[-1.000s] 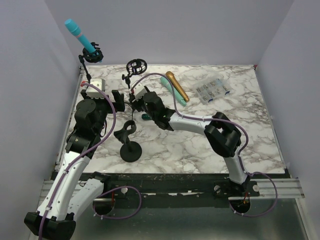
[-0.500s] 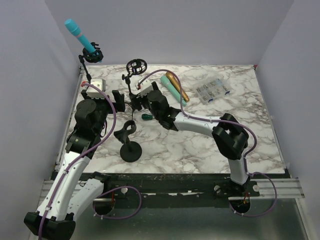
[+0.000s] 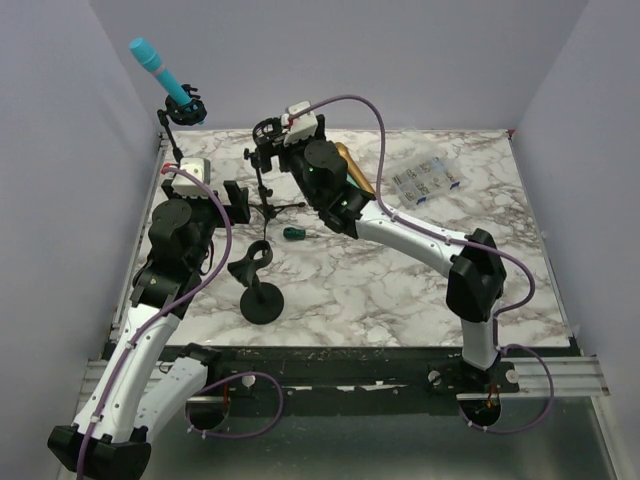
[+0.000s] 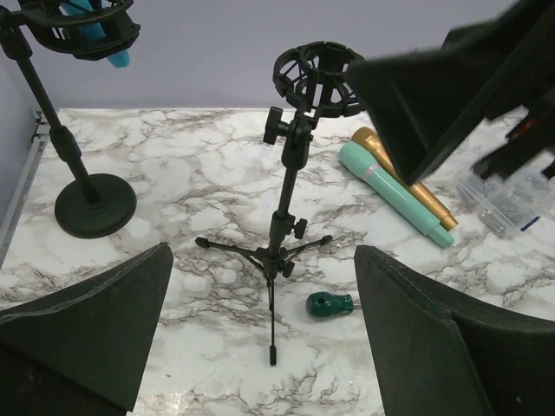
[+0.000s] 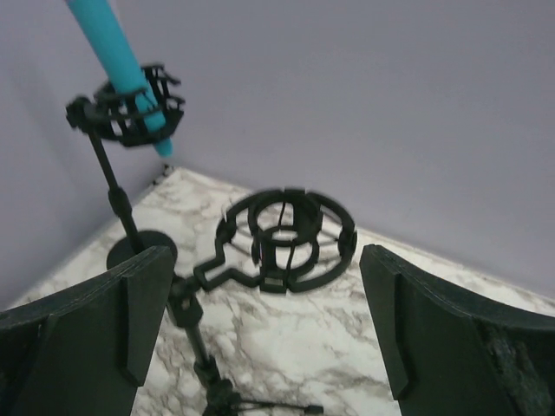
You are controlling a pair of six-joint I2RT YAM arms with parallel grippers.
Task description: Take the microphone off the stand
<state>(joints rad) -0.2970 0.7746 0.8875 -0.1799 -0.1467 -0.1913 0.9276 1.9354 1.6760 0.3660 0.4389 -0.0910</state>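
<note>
Right pincer (image 5: 264, 260) rose, spread, facing the shock mount (image 5: 340, 236).

Higher, farther back: right fingers (image 5: 434, 338)

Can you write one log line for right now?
blue microphone: in stand | right tool: open, near empty holder | left tool: open

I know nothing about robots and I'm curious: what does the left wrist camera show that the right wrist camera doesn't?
Only the left wrist: a mint microphone and a gold microphone lying down, a green knob, a clear box. Only the right wrist: the long body of the blue microphone above its cradle. Both: the empty ring cradle on the tripod stand, and the round-based stand.
</note>
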